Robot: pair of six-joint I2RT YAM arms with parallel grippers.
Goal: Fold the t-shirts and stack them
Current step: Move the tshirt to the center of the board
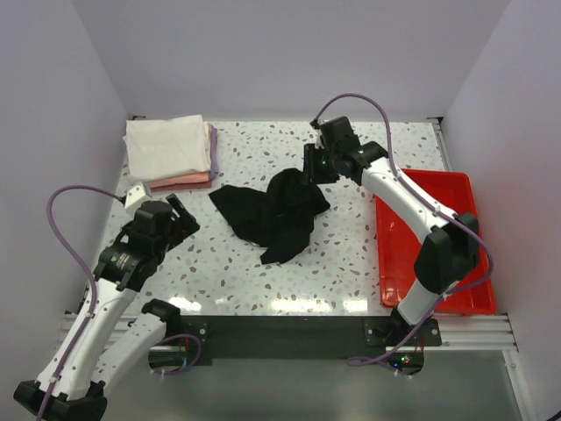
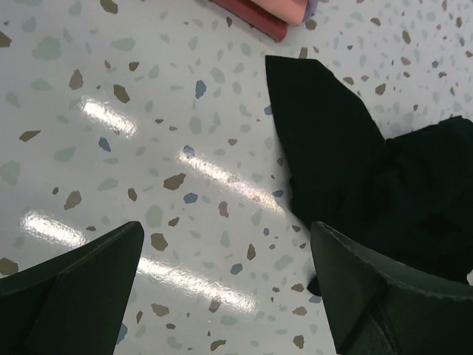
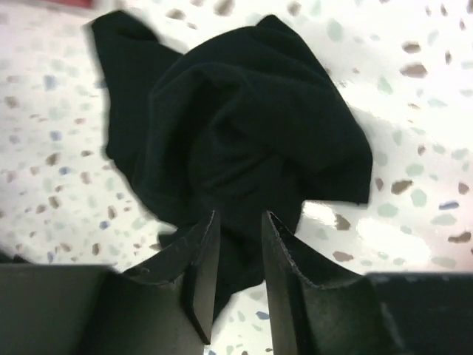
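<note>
Left end effector [image 2: 225, 240]: wide open, empty, beside black shirt [image 1: 272, 210].
Right end effector [image 3: 239, 225]: pinching black shirt.
Around: folded stack [image 1: 171, 151], red tray [image 1: 429, 241], on bench [image 1: 351, 259].

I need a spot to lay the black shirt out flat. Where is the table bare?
Bare: the far strip between the folded stack and the right hand; the near strip in front of the black shirt; a gap between it and the red tray. Crowded: the centre, with that shirt and the left hand.
</note>
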